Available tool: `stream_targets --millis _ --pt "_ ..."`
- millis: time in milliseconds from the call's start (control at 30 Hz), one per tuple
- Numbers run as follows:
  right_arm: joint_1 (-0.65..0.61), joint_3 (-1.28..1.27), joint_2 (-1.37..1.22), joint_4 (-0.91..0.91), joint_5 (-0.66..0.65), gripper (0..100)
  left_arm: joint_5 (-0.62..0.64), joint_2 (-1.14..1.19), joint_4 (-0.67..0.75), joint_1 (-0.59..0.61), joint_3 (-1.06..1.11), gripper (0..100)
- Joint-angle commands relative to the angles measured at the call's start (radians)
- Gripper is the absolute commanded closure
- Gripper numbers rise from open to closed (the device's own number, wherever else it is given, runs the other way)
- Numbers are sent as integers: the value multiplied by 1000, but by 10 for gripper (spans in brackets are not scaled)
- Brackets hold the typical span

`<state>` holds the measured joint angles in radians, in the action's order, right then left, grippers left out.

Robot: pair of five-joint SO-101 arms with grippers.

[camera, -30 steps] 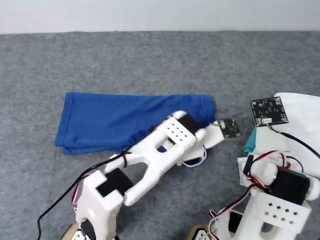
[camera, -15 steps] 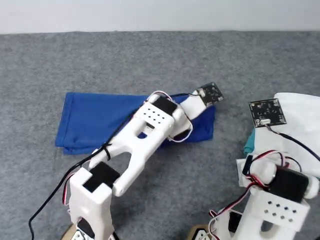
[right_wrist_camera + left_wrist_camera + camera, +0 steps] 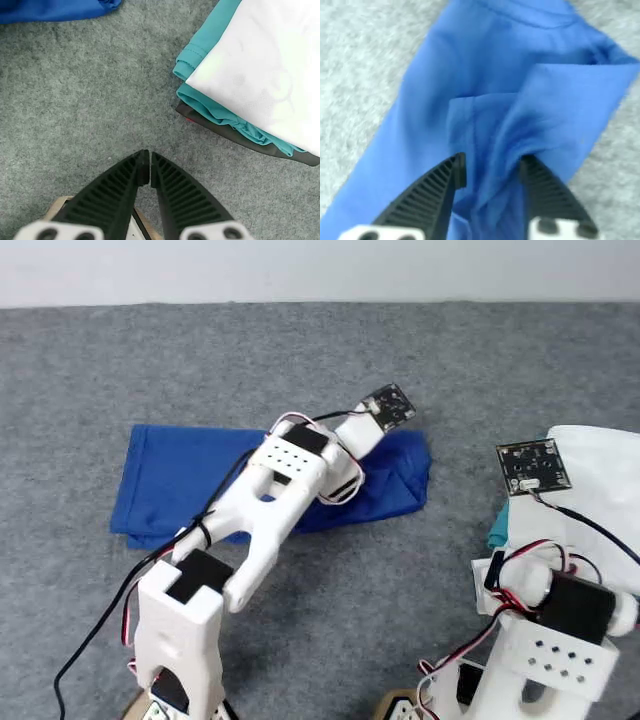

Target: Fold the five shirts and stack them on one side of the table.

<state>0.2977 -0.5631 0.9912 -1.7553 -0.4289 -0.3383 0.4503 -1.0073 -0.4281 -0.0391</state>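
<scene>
Straddling bunched fold of blue shirt (image 3: 485, 65) with left gripper (image 3: 492, 170), jaws half open around cloth, likely to carry edge over. Otherwise lying flat, mid-left on grey table (image 3: 300, 350). Right gripper (image 3: 150, 167) pressed together, empty, beside folded stack (image 3: 260, 65), probably out of way.

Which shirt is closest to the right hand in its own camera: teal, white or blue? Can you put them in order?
1. The teal shirt, poking out at the stack's edge, closest to the right hand.
2. The white shirt, lying on top of the teal one, set farther back.
3. The blue shirt, far across the table.
</scene>
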Motion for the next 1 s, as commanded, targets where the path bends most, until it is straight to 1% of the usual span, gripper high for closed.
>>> stream_targets --millis 0,100,200,333,567,700,900,967 --pt "12 6 12 -31 -8 980 -32 -9 32 29 -48 786" --pt "12 6 12 -31 -8 980 -35 8 60 52 -56 786" --pt "12 6 12 -31 -8 980 -34 49 61 83 -108 787" --pt "12 6 13 -31 -8 980 -32 114 -6 114 -229 787" --pt "12 6 13 -31 -8 980 -31 160 -222 107 -449 787" --pt "12 6 13 -31 -8 980 -32 157 -348 83 -542 787" --pt "12 6 13 -31 -8 980 -32 157 -609 2 -682 791" --pt "12 6 13 -31 -8 980 -32 157 -681 -37 -708 824"
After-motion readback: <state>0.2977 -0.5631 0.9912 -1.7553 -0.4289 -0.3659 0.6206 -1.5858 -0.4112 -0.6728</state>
